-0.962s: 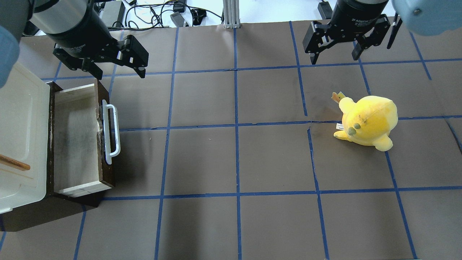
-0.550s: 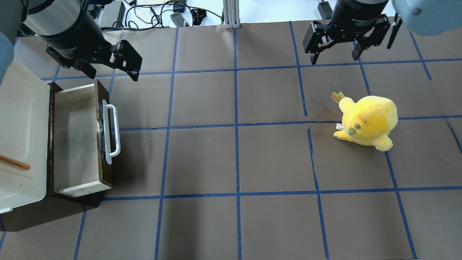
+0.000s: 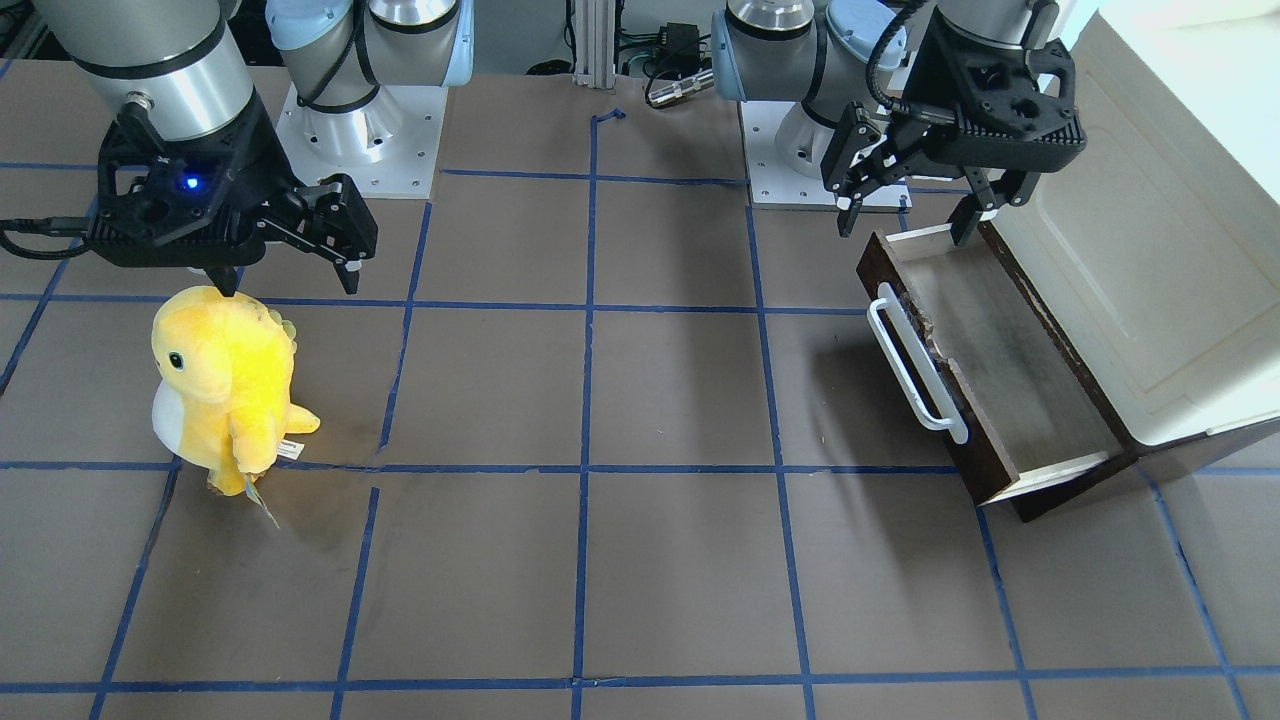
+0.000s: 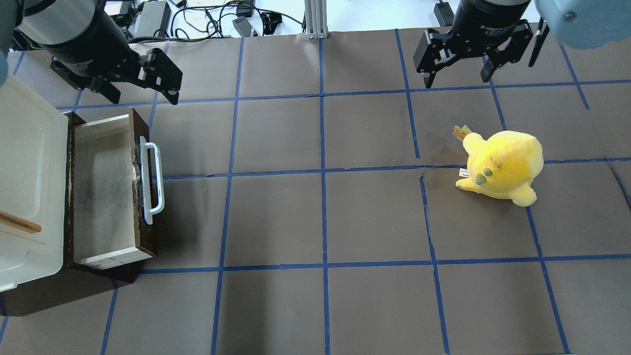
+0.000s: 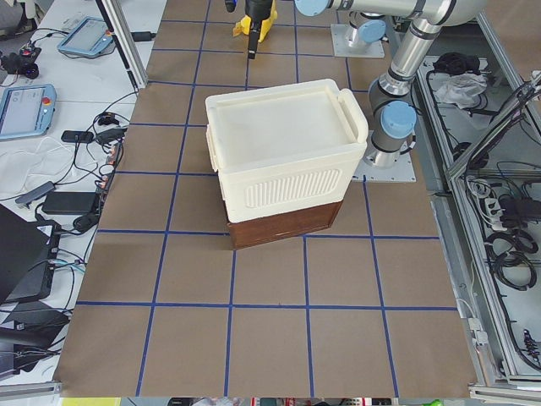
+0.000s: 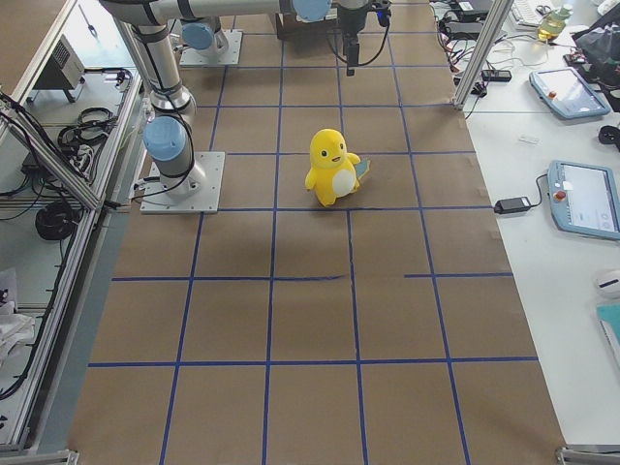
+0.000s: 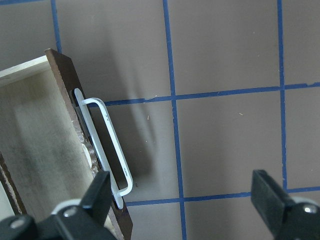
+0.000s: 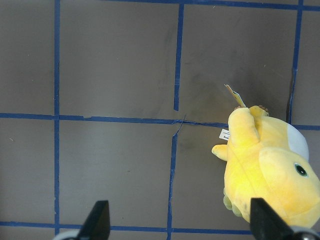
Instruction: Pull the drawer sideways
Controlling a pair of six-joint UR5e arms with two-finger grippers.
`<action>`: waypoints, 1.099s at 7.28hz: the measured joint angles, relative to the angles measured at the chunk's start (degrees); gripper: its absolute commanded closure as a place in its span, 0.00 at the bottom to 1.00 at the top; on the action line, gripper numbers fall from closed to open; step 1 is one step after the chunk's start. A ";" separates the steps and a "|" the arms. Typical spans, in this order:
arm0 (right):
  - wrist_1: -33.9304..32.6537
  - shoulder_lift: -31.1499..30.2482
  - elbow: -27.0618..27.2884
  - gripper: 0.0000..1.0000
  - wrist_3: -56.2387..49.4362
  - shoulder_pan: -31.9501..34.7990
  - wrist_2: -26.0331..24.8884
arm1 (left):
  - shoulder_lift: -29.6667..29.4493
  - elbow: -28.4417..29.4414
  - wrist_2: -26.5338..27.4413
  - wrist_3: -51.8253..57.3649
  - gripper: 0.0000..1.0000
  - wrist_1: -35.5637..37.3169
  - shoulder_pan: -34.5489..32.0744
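Observation:
The dark brown drawer (image 4: 103,187) stands pulled out of the cabinet at the table's left, and its pale wood interior is bare. Its white bar handle (image 4: 150,180) faces the table's middle. It also shows in the front-facing view (image 3: 1000,370) and in the left wrist view (image 7: 45,145), with the handle (image 7: 107,145) below the camera. My left gripper (image 4: 143,96) is open and empty, raised beyond the drawer's far end and touching nothing; it shows in the front-facing view (image 3: 905,228) too. My right gripper (image 4: 457,81) is open and empty at the far right.
A cream-white cabinet (image 4: 29,162) with a small brown handle (image 4: 19,223) sits over the drawer's housing. A yellow plush toy (image 4: 503,165) stands on the right half, just in front of my right gripper. Blue tape lines grid the brown table (image 4: 320,222).
My left gripper has moved slightly to the left, still open. The drawer, the plush toy and the right arm have not moved.

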 measured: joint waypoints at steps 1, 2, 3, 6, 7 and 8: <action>0.00 0.00 0.00 0.00 -0.02 0.00 0.00 | 0.00 -0.14 -0.11 -0.03 0.00 0.00 0.01; 0.00 0.00 0.00 0.00 -0.01 0.00 0.00 | -0.03 -0.30 -0.22 -0.06 0.00 -0.02 -0.01; 0.00 0.00 0.00 0.00 0.00 0.00 0.00 | -0.07 -0.57 -0.27 -0.11 0.00 -0.02 -0.05; 0.00 0.00 0.00 0.00 0.01 0.00 0.00 | 0.15 -0.90 -0.40 -0.12 0.00 0.18 -0.09; 0.00 0.00 0.00 0.00 0.01 0.00 0.00 | 0.16 -0.95 -0.42 -0.15 0.00 0.27 -0.07; 0.00 0.00 0.00 0.00 0.01 0.00 0.00 | 0.18 -0.98 -0.41 -0.17 0.00 0.38 -0.07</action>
